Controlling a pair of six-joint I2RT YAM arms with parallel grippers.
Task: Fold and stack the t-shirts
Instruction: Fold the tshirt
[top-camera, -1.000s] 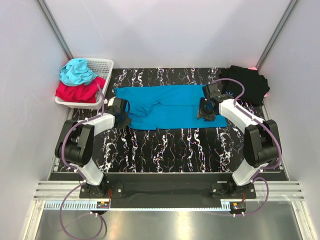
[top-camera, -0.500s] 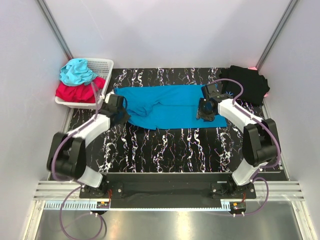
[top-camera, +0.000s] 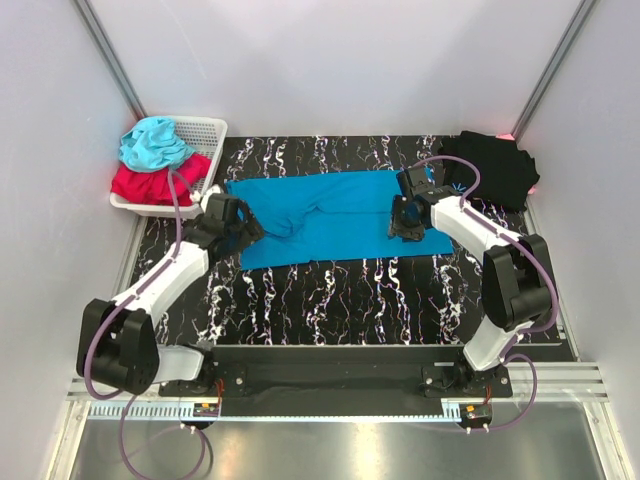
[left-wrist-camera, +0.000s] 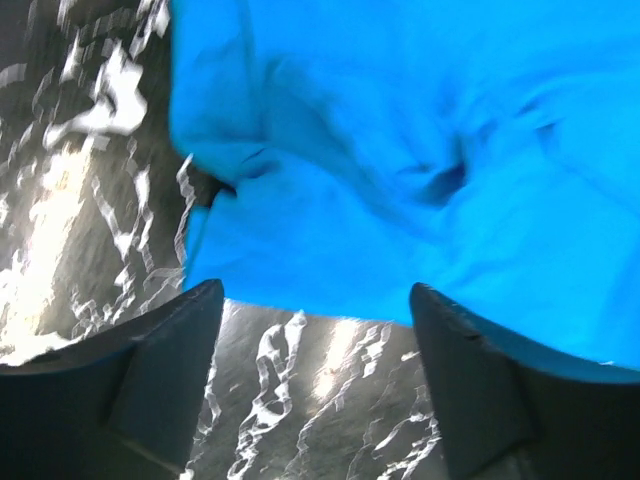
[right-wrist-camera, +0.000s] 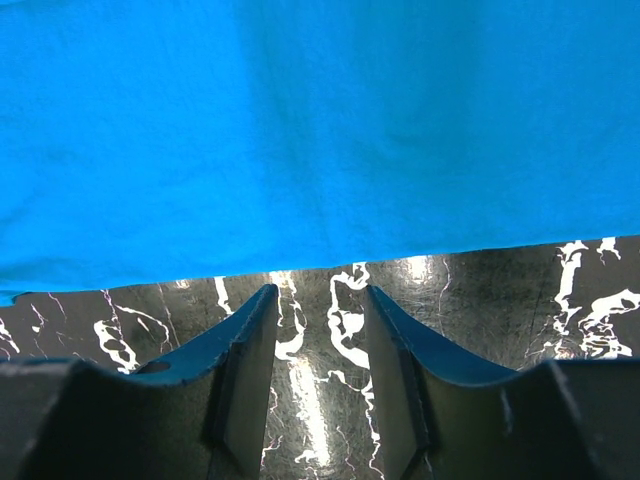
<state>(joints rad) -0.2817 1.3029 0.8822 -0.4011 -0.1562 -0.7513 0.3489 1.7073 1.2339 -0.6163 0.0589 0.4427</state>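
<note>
Left end effector (left-wrist-camera: 315, 300) beside blue t-shirt (left-wrist-camera: 400, 150)

Lab test cell, white panels (top-camera: 330, 60)

A t-shirt (top-camera: 330, 215) lies spread on the far half of the table (top-camera: 330, 290), its length running left to right. The left gripper (top-camera: 245, 231) is at its left end and the right gripper (top-camera: 403, 228) above its right end, both by the near edge. A 2nd t-shirt (top-camera: 495, 165) lies in the far right corner, behind the right gripper. A basket (top-camera: 207, 128) stands at the far left corner, left of the spread t-shirt, holding 2 bundles of cloth (top-camera: 155, 145), 1 behind the other.
</note>
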